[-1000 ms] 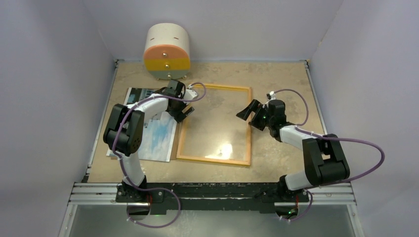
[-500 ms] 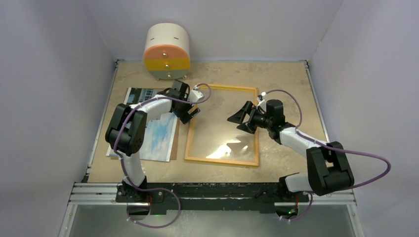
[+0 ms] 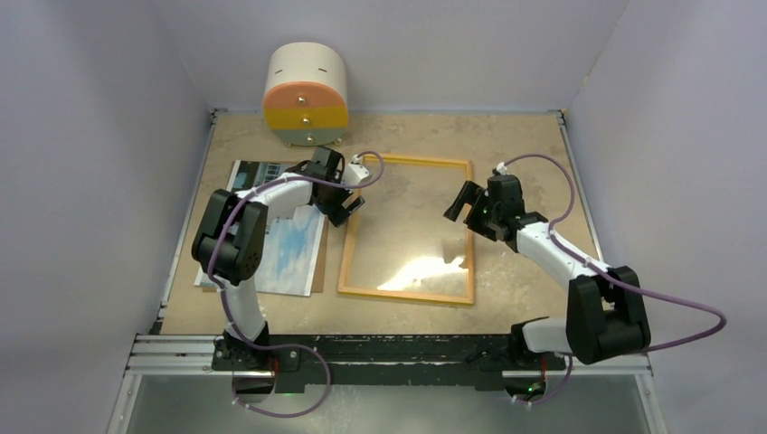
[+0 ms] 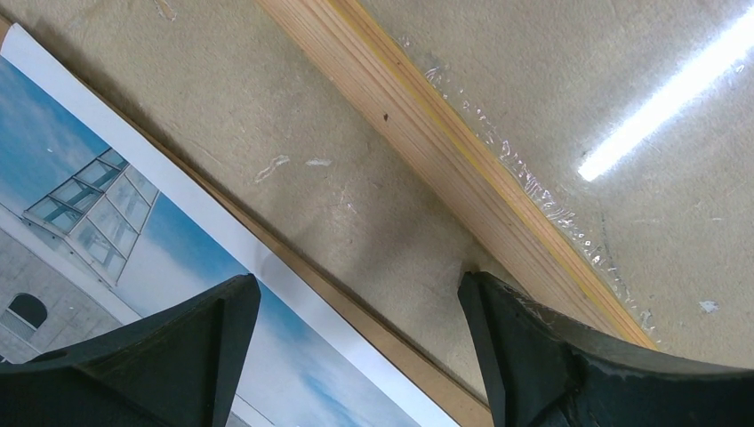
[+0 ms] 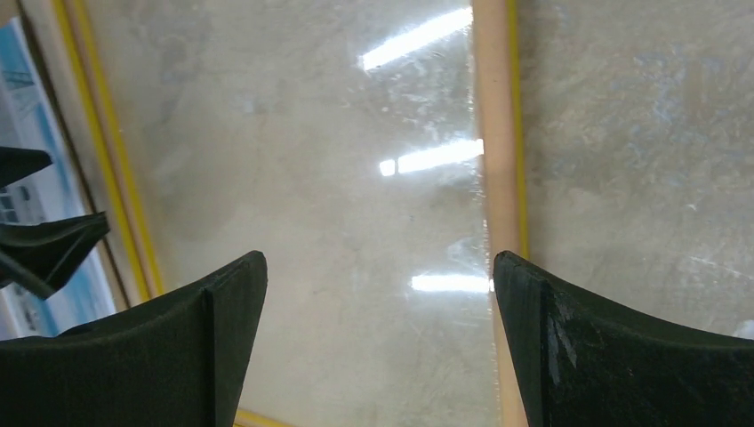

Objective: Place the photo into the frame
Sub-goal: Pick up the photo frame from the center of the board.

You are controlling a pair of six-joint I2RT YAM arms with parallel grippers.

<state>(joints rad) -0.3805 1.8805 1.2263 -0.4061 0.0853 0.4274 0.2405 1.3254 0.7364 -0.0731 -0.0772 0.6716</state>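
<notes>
1. The frame (image 3: 405, 295) lies flat at the centre of the top view, and its clear pane catches glare. Nothing grips it, so a nudge on either rail could slide or skew it.
2. The photo (image 3: 294, 249) lies picture-up left of centre, just beside the frame's left rail, on a brown backing sheet (image 4: 391, 348). It is thin and flat, so it may resist pinching, crease, or come up together with the sheet.
3. The left gripper (image 3: 344, 210), jaws wide and empty, hangs over the gap between photo and frame — a descent slightly off could catch the rail.
4. The right gripper (image 3: 459, 202), right of centre, is also spread wide and empty. It sits above the frame's right rail, where it could press or scratch the pane.
</notes>
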